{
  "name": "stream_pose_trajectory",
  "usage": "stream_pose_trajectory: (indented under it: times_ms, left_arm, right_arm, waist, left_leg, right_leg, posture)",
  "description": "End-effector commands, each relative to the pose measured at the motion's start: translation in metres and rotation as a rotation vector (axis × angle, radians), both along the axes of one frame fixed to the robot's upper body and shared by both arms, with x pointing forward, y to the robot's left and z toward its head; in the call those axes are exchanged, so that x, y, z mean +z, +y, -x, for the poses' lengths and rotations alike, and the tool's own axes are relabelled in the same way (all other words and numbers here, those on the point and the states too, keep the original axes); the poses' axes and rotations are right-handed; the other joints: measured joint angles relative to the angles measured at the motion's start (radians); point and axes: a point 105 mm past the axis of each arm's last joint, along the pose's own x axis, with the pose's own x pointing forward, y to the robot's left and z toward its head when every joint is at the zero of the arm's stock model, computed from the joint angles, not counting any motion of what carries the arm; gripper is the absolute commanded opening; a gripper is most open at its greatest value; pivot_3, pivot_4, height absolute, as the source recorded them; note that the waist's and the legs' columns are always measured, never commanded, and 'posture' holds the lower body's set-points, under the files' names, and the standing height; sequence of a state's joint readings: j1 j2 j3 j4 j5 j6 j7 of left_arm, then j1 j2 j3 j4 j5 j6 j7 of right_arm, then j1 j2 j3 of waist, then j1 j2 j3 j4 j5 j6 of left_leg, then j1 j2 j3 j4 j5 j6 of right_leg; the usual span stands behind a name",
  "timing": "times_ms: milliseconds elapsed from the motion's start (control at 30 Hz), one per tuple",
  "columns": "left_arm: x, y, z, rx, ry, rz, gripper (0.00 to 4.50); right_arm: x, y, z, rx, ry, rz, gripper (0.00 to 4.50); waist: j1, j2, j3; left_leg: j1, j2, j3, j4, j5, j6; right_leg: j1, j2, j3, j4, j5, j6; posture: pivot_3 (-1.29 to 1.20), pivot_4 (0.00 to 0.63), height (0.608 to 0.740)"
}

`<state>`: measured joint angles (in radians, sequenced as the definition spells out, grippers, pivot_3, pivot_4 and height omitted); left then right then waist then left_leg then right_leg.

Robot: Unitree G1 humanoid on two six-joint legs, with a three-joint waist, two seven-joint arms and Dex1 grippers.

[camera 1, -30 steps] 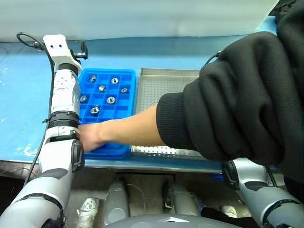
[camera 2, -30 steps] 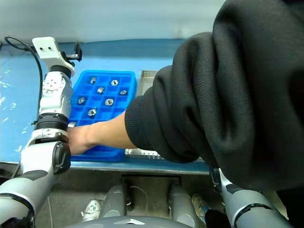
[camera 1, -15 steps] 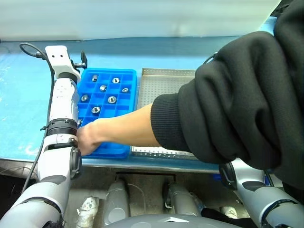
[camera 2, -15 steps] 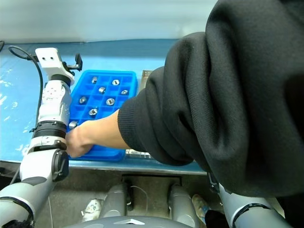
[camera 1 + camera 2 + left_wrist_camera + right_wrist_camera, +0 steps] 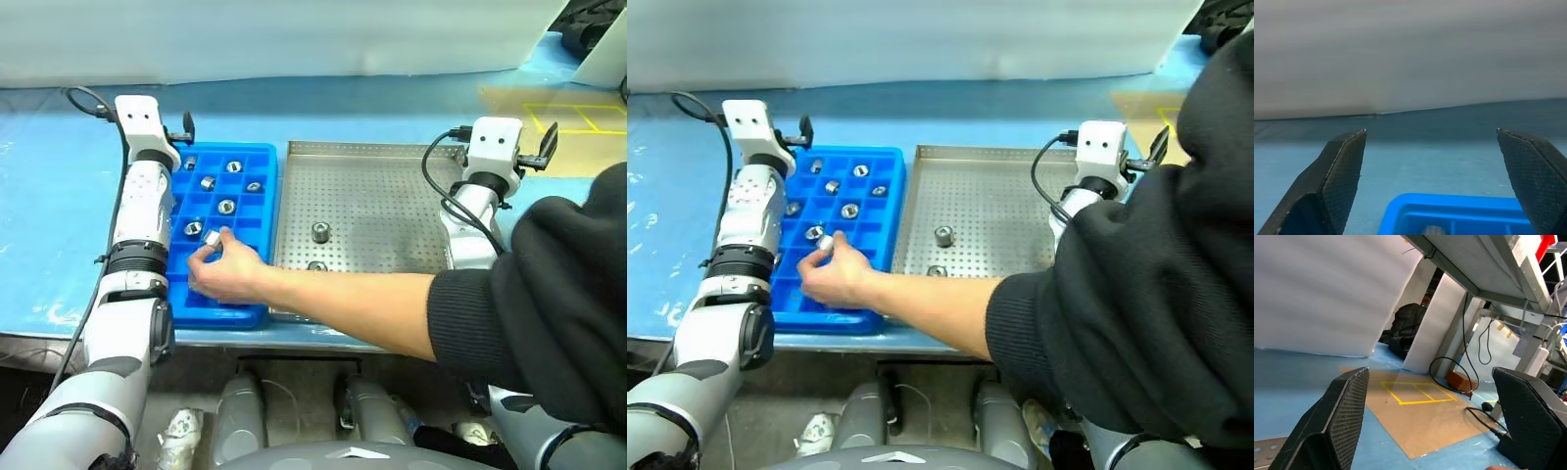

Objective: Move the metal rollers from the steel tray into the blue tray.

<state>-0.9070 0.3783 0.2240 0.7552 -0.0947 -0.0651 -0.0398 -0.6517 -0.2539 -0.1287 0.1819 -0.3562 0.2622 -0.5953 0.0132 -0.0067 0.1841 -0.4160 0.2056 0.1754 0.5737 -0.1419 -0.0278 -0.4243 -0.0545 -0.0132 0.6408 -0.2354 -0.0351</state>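
Note:
The blue tray [image 5: 257, 217] lies left of the steel tray [image 5: 392, 196], rims side by side. Several metal rollers [image 5: 226, 207] sit in the blue tray's compartments. Two more rollers [image 5: 319, 232] rest on the steel tray's perforated floor. A person's hand [image 5: 227, 276] holds one roller [image 5: 212, 238] over the blue tray. My left gripper [image 5: 1431, 130] is open and empty, raised past the blue tray's [image 5: 1415, 210] far left corner. My right gripper [image 5: 1431, 369] is open and empty, raised at the steel tray's far right corner.
The person's bare forearm [image 5: 353, 304] crosses the front of the steel tray, with a black sleeve [image 5: 529, 304] at the right. A white wall [image 5: 294, 39] stands behind the blue tabletop [image 5: 49, 196]. The table's front edge [image 5: 294, 338] runs just before both trays.
The person's body and sleeve have drawn back to the right, uncovering the steel tray and my right arm. The hand rose from the blue tray's front corner, now holding a roller. My left arm sank slightly.

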Motion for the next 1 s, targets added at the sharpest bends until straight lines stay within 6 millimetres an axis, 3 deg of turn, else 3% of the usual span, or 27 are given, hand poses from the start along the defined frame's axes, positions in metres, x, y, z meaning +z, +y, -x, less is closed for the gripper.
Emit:
stream_pose_trajectory:
  times_ms: [33, 367, 600, 867, 1000]
  left_arm:
    - [0.021, -0.009, -0.002, -0.025, -0.062, -0.016, 4.5]
    - [0.018, -0.024, -0.008, -0.054, -0.064, -0.01, 4.5]
    - [0.027, -0.032, -0.012, -0.076, -0.083, -0.005, 4.5]
    - [0.024, -0.011, -0.007, -0.027, -0.073, -0.014, 4.5]
    - [0.015, -0.018, -0.006, -0.031, -0.069, -0.001, 4.5]
  right_arm:
    - [0.015, -0.003, 0.012, -0.03, -0.058, 0.014, 4.14]
    - [0.02, -0.008, 0.024, -0.057, -0.055, 0.032, 4.14]
    - [0.017, -0.008, 0.027, -0.066, -0.047, 0.01, 4.14]
    - [0.016, 0.003, 0.02, -0.041, -0.059, -0.008, 4.14]
    - [0.014, -0.003, 0.014, -0.04, -0.043, -0.006, 4.14]
  waist:
    - [-0.003, 0.0, 0.0]
    - [-0.031, 0.0, 0.0]
    - [-0.032, 0.0, 0.0]
    - [-0.033, 0.0, 0.0]
    - [-0.031, 0.0, 0.0]
  left_leg:
    - [0.0, 0.0, 0.0, 0.0, 0.0, 0.0]
    - [0.0, 0.0, 0.0, 0.0, 0.0, 0.0]
    - [0.0, 0.0, 0.0, 0.001, 0.0, 0.001]
    - [0.001, 0.0, 0.001, 0.001, -0.001, 0.001]
    - [0.001, 0.0, 0.001, 0.002, -0.001, 0.001]
  right_leg:
    - [0.0, 0.0, 0.0, 0.0, 0.0, 0.0]
    - [0.0, 0.001, 0.001, 0.0, 0.0, 0.0]
    - [0.0, 0.001, 0.001, 0.0, 0.0, 0.0]
    - [0.0, 0.001, 0.002, 0.0, 0.0, 0.0]
    - [0.001, 0.001, 0.002, 0.0, 0.0, 0.0]
  posture:
    - [-0.36, 0.15, 0.74]
    - [-0.42, 0.15, 0.74]
    - [-0.42, 0.15, 0.74]
    - [-0.4, 0.15, 0.74]
    - [-0.39, 0.15, 0.74]
